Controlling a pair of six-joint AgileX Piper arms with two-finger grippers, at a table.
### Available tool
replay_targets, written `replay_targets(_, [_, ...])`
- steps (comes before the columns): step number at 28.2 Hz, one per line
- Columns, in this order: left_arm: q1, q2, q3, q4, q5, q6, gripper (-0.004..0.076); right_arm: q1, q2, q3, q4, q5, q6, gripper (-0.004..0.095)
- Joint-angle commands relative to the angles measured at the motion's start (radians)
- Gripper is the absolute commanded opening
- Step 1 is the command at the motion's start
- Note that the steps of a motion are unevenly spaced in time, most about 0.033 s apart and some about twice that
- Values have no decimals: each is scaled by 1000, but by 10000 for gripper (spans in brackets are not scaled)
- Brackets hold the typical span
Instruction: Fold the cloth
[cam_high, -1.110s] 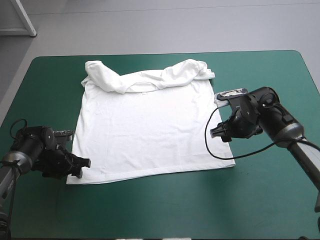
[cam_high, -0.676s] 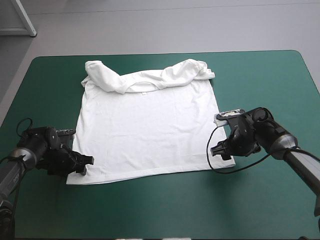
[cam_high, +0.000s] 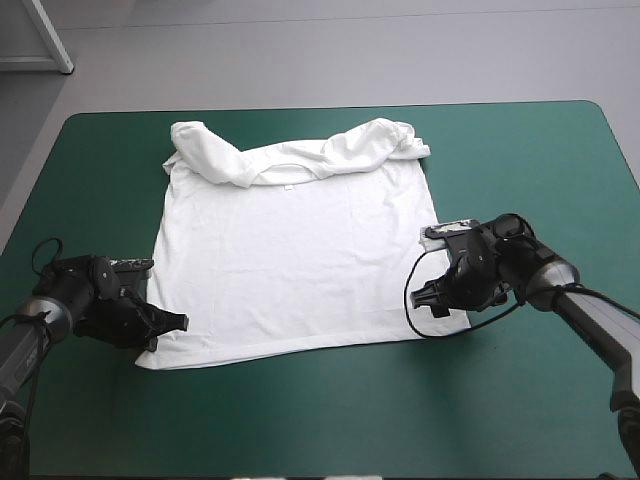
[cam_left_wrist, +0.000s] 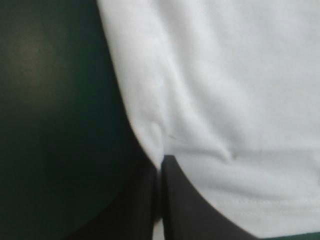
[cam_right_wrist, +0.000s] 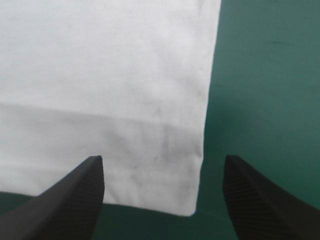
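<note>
No text, label, brand, number or sign can be read anywhere

T-shirt (cam_high: 295, 270): white, short-sleeved, spread flat on the teal-green bench (cam_high: 520, 400), left of centre. Collar toward the far edge, hem toward the near edge. Both sleeves bunched inward over the shoulders, lumpy. Body mostly smooth. Near-left hem corner puckered, near-right corner flat and square.

Bright, diffuse light; a narrow soft shadow edges the T-shirt (cam_right_wrist: 100, 75); teal-green cover (cam_left_wrist: 50, 150) dark in the left wrist view
</note>
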Motion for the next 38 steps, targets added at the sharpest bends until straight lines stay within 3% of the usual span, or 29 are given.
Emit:
replay_targets(1, [-8, 30, 39, -73, -14, -2, -8, -8, 46, -21, 4, -30, 4, 632])
replay_targets(5, [-8, 30, 39, -73, -16, 1, -8, -8, 110, 31, 31, -92, 12, 556])
replay_targets(8, [-8, 26, 39, -73, -37, 16, -9, -8, 106, 119, 105, -172, -38, 354])
replay_targets(12, [-8, -15, 20, -71, -75, 16, -9, -8, 78, 177, 187, -245, -116, -23])
replay_targets(22, [-8, -211, -269, -66, 15, 16, -9, -8, -161, 10, 102, -193, -100, -19])
replay_targets(30, [-8, -259, -711, -31, 121, 22, -9, -8, -267, -421, -82, -68, -12, -19])
replay_targets(38, [-8, -259, -1113, -27, 76, 22, -9, -8, -267, -836, -197, -47, -12, -18])
